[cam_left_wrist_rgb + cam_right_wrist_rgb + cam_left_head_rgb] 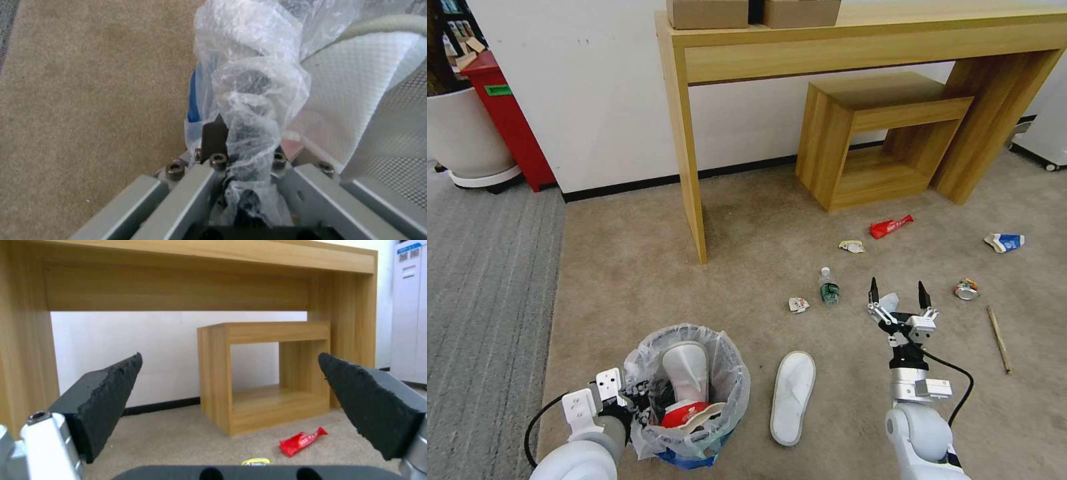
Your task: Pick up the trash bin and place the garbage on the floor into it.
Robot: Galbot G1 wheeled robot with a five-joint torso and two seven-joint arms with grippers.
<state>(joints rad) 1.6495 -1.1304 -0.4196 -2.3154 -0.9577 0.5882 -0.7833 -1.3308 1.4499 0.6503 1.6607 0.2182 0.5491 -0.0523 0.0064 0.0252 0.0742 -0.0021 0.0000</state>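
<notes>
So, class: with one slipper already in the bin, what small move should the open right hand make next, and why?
Probably lower the right hand toward the white slipper on the carpet. Its jaws stand open and empty, that slipper lies nearest the trash bin, and the left hand grips the bin's bag-lined rim.

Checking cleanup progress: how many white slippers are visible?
2: one slipper lies on the floor right of the trash bin; the other slipper stands inside it.

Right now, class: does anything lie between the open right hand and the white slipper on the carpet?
Nothing visible does. Bare carpet separates the right hand from the slipper; the bottle lies farther off.
</notes>
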